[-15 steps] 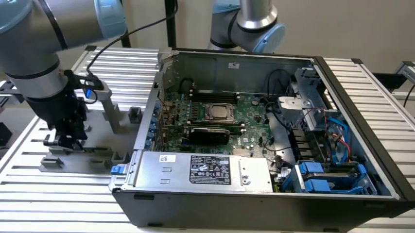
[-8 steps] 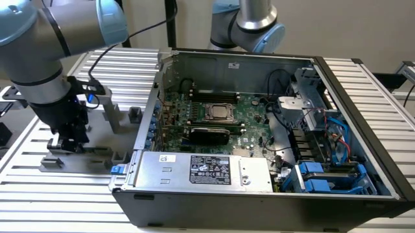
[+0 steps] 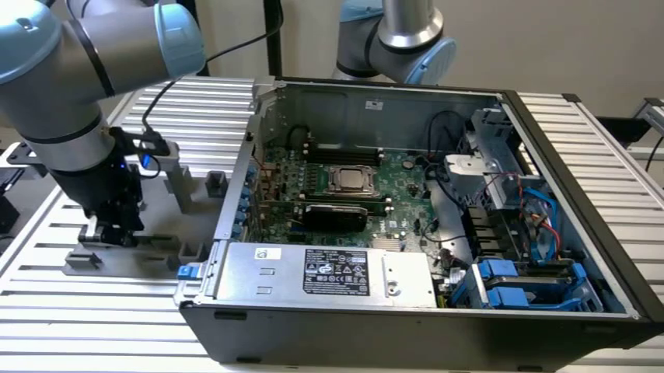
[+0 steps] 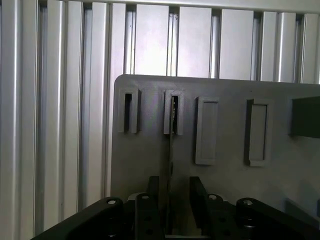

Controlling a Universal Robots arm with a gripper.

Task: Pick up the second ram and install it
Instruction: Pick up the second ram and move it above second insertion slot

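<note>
Here, the fingers (image 4: 151, 202) are held apart on either side of the second ram (image 4: 170, 160), not clamped on it. The ram is seated edge-on in a grey holder (image 4: 140, 160) on the bench (image 3: 62, 311), at nine o'clock of the open computer case (image 3: 415, 326).

In the wrist view I see the second ram (image 4: 170, 165) only from its thin edge, so its chips are hidden from me, and the picture's edge cuts off the back of the gripper (image 4: 174, 184) and one end of the gray holder (image 4: 145, 165).
</note>
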